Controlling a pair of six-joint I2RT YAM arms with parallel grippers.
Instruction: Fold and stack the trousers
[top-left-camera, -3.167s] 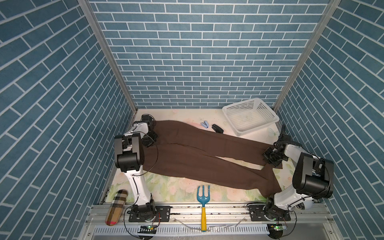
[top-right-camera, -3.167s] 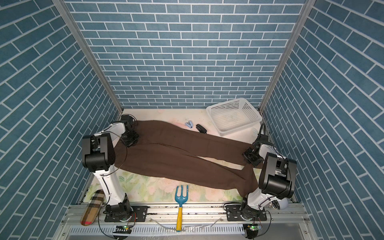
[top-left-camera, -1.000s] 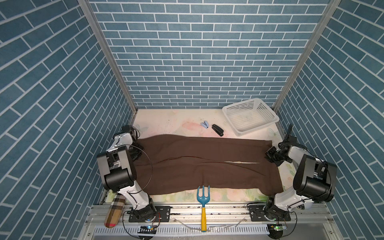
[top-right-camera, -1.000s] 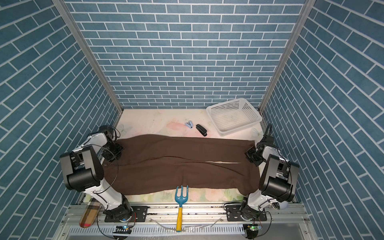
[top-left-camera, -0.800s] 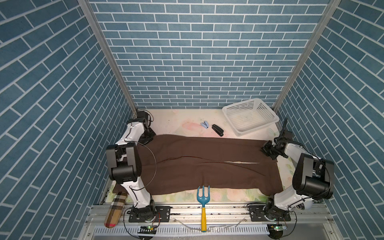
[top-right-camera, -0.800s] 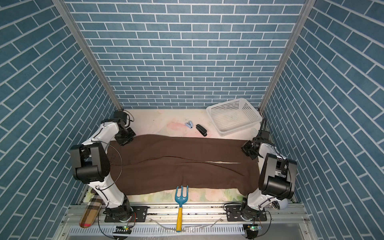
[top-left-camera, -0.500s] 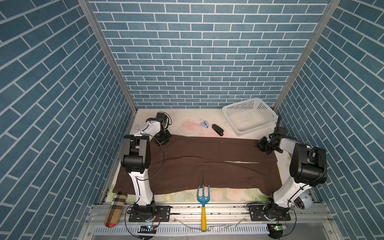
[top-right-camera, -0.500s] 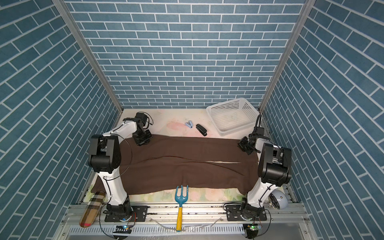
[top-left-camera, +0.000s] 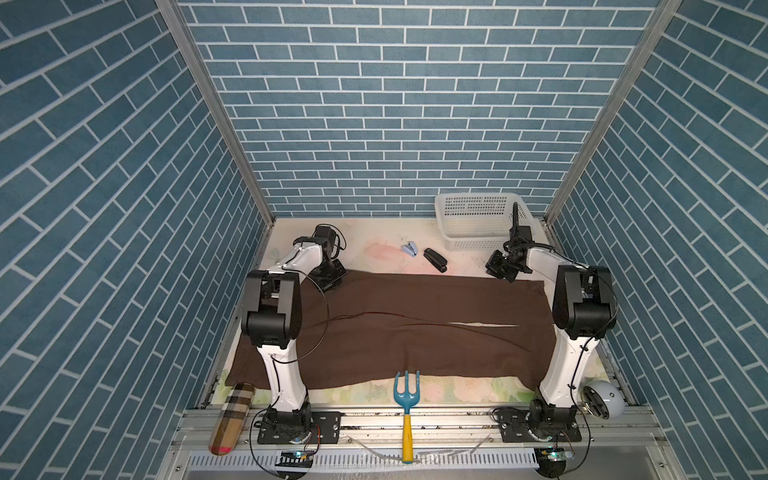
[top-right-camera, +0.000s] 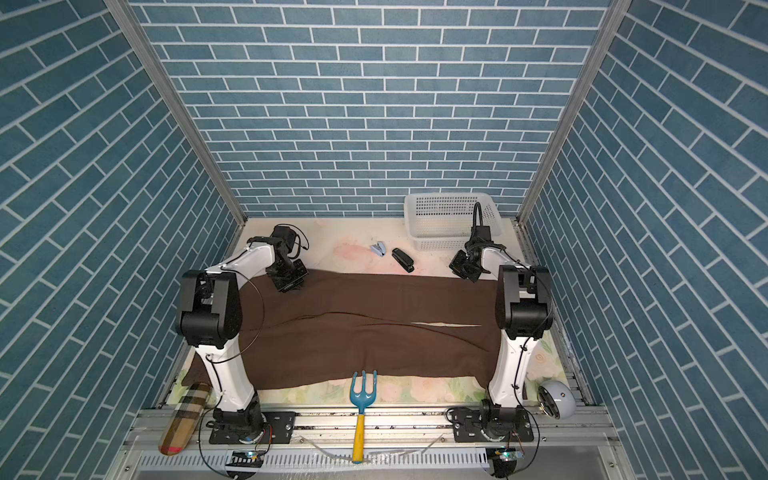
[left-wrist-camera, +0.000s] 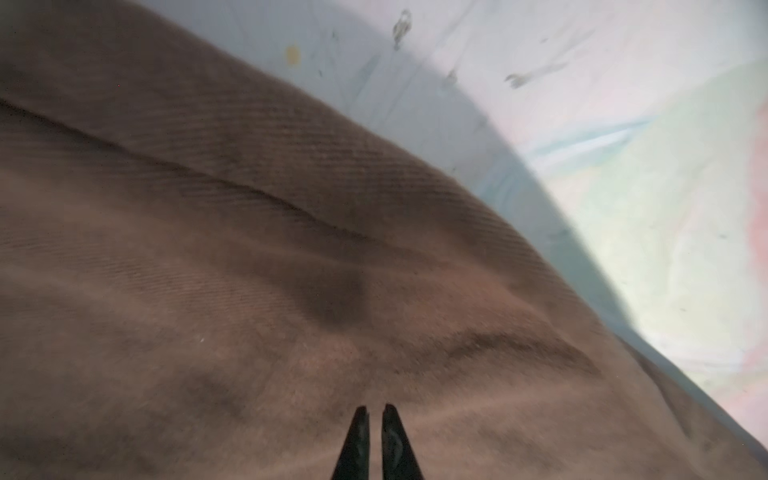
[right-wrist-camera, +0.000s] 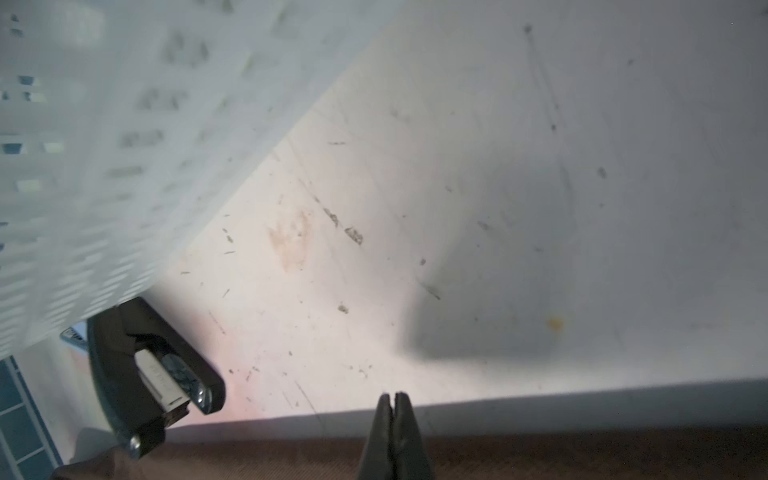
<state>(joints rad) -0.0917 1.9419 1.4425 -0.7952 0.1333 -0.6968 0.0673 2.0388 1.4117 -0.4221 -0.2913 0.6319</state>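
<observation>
The trousers (top-left-camera: 395, 332) lie flat across the middle of the surface (top-left-camera: 374, 232). They reach from its left edge almost to its right edge, with the waist to the left and the two legs side by side toward the right. A thin sliver of surface shows between the legs.

The left pincer (top-left-camera: 331, 283) sits on the trousers' far edge toward the far left corner. In the left wrist view its fingers (left-wrist-camera: 357, 440) are all but clenched, a thin slit between them, and I cannot tell whether any cloth is pinched.

The right pincer (top-left-camera: 502, 272) is clenched on nothing, over bare surface just beyond the trousers' far right end.

Past the far edge of the trousers lie a black stapler (top-left-camera: 435, 260) and a pale blue stapler (top-left-camera: 409, 249). A white basket (top-left-camera: 478, 198) stands in the far right corner.

At the near edge, a blue fork (top-left-camera: 407, 392) reaches the trousers with its tines. A plaid pouch (top-left-camera: 232, 411) lies at the near left corner and a grey round thing (top-left-camera: 603, 400) at the near right.
</observation>
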